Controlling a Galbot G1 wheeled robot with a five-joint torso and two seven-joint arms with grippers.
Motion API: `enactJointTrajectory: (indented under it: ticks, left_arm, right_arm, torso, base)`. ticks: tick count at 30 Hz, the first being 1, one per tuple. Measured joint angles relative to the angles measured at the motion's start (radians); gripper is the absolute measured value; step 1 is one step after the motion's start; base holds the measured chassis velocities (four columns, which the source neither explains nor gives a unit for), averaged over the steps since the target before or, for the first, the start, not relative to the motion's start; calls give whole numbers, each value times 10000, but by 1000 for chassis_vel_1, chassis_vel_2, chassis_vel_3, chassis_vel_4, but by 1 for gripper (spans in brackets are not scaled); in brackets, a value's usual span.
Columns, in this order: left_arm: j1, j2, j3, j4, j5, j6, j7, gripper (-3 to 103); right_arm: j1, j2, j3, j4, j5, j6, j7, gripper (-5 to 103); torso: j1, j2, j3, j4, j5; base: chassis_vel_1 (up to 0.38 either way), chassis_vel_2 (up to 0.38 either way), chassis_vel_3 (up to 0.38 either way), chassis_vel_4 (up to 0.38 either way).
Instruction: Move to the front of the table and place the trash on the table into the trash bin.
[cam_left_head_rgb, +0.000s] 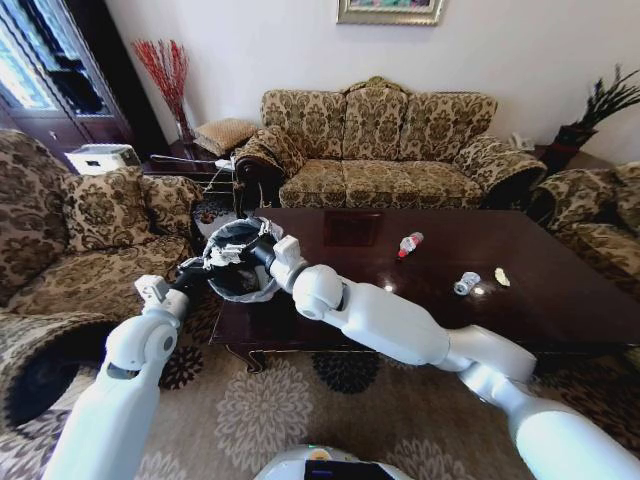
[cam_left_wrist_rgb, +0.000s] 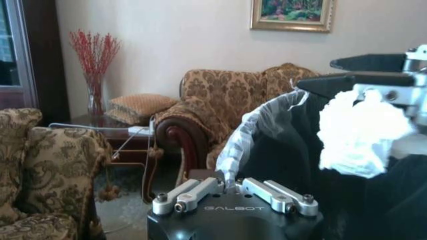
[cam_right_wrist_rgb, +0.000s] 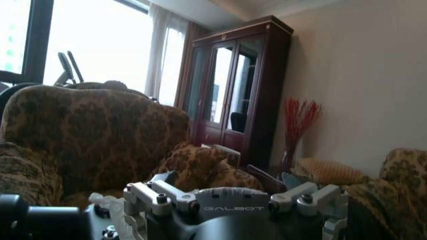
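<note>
Head view | left tool (cam_left_head_rgb: 197, 277) grips trash bin (cam_left_head_rgb: 238, 262) rim | right tool (cam_left_head_rgb: 262, 245) is open over the bin

One brand word, "GALBOT", is readable, and it appears on both wrist units.

In the left wrist view, pale capital letters spelling "GALBOT" run across the black housing of the left gripper (cam_left_wrist_rgb: 230, 192), just beneath its metal finger links. In the right wrist view, the same word "GALBOT" stands in pale capitals on the dark housing of the right gripper (cam_right_wrist_rgb: 233, 200), centred between its two finger mounts. The red-capped bottle (cam_left_head_rgb: 410, 243) lying on the table (cam_left_head_rgb: 560, 300) carries a label, but its print is too small to read.
</note>
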Motion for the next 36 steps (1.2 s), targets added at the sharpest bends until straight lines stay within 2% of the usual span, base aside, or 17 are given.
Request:
enactJointTrajectory:
  ticks: [3,5,7,9,10,13,16,24,36]
  left_arm:
    - [34,-10,14,-44,17,29,2,0]
    - [47,-19,19,-59,21,34,2,0]
    - [81,-37,35,-88,42,44,2,0]
    - [108,-48,41,-119,82,48,3,0]
    - [108,-48,41,-119,82,48,3,0]
    - [191,-33,41,-185,120,51,10,0]
    - [238,-11,26,-234,124,53,13,0]
    - [371,24,-93,-334,124,53,24,0]
    - [314,-7,-87,-337,119,46,36,0]
  right_arm:
    - [208,-253,2,-337,-1410,48,-826,100]
    - [248,-328,3,-379,-1760,50,-1070,100]
    - [359,-544,11,-457,-2821,56,-1864,100]
    - [446,-675,2,-535,-3583,157,-2339,100]
    - [446,-675,2,-535,-3583,157,-2339,100]
    - [555,-779,11,-759,-4969,422,-2908,100]
    - [588,-796,44,-886,-5461,589,-3095,100]
    - [708,-1147,-46,-745,-5558,563,-3125,100]
    - [628,-2190,62,-66,-5444,710,-3196,100]
  torso:
    - [0,0,0,-1,1]
    - [0,0,0,-1,1]
    - [0,0,0,-2,1]
    - [0,0,0,-2,1]
    - [0,0,0,-2,1]
    - [0,0,0,-1,1]
    - [0,0,0,-1,1]
    - [0,0,0,0,0]
    - [0,0,0,-1,1]
  base:
    - [0,0,0,0]
    - [0,0,0,0]
    - [0,0,0,0]
    - [0,0,0,0]
    - [0,0,0,0]
    - [0,0,0,0]
    - [0,0,0,0]
    - [0,0,0,0]
    - [0,0,0,0]
